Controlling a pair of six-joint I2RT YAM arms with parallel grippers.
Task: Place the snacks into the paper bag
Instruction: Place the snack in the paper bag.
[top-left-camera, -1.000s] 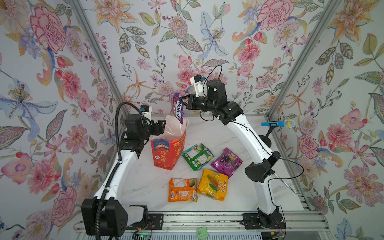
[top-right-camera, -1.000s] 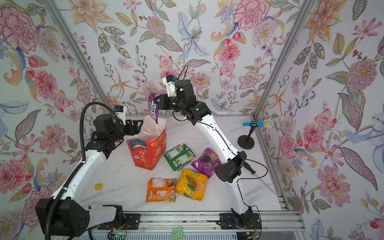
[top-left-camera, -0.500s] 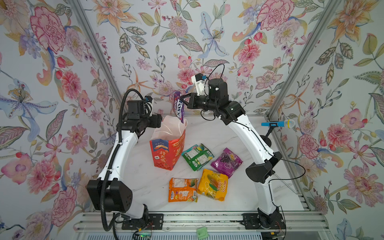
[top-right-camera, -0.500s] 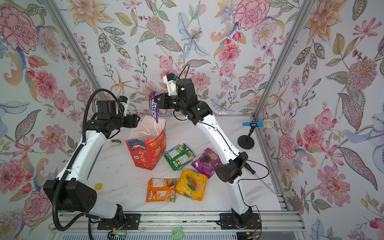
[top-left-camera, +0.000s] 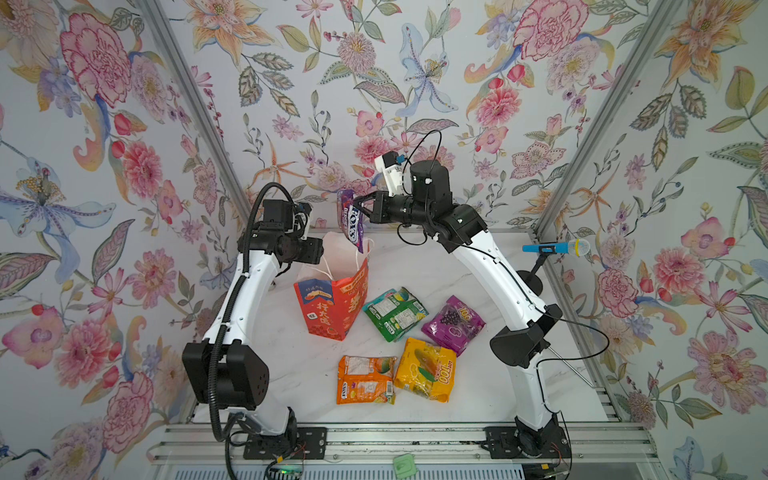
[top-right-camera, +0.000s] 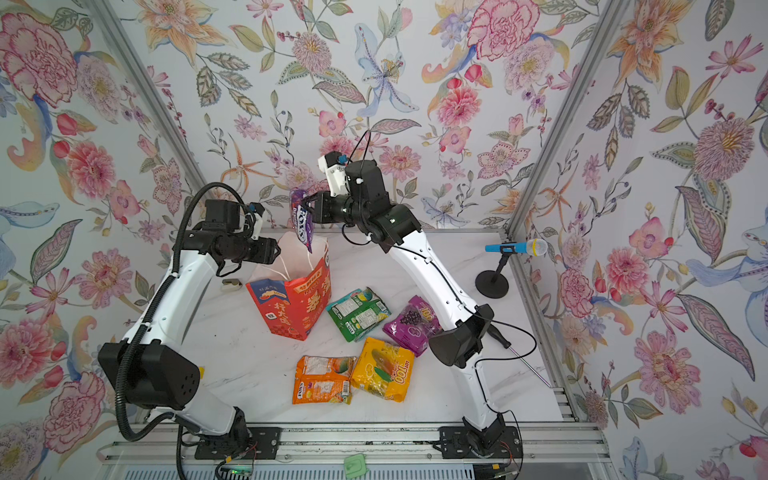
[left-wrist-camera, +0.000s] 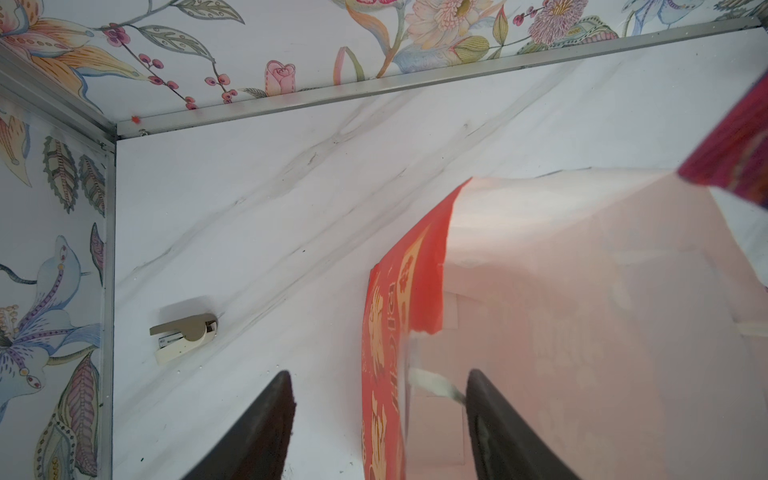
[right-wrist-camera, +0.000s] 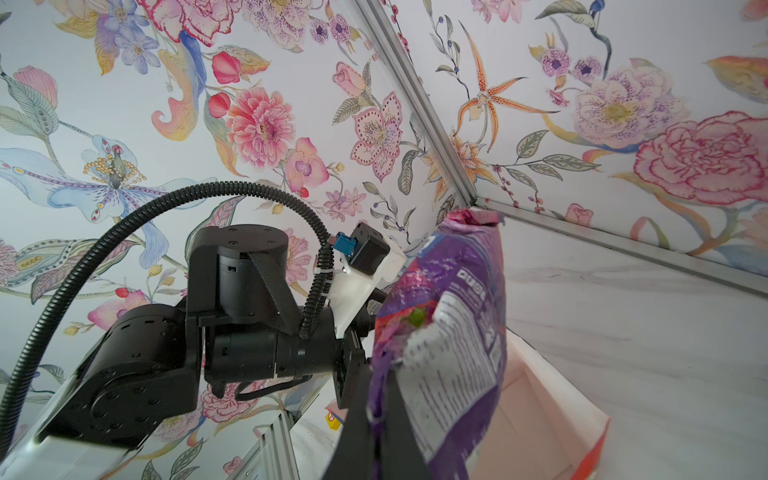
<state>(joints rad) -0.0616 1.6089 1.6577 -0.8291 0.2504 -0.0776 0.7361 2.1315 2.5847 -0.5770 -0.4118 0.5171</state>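
The table (top-left-camera: 291, 374) fills the lower centre of both top views. On it, left of centre, the bag (top-left-camera: 332, 307) stands upright with its mouth open. Right of and below the bag lie four packets, flat: green (top-left-camera: 395, 313), purple (top-left-camera: 453, 324), yellow (top-left-camera: 426, 370), orange (top-left-camera: 365, 380). A fifth packet (top-left-camera: 351, 220) hangs above centre, long axis near vertical, its lower end at the bag's mouth. The drop runs straight down from the right end effector (top-left-camera: 362, 206), which is clamped on the packet's upper part. The left end effector (left-wrist-camera: 380, 415) is spread wide, fingers astride the bag's left wall without visibly pinching it; likely it is there to steady the mouth.
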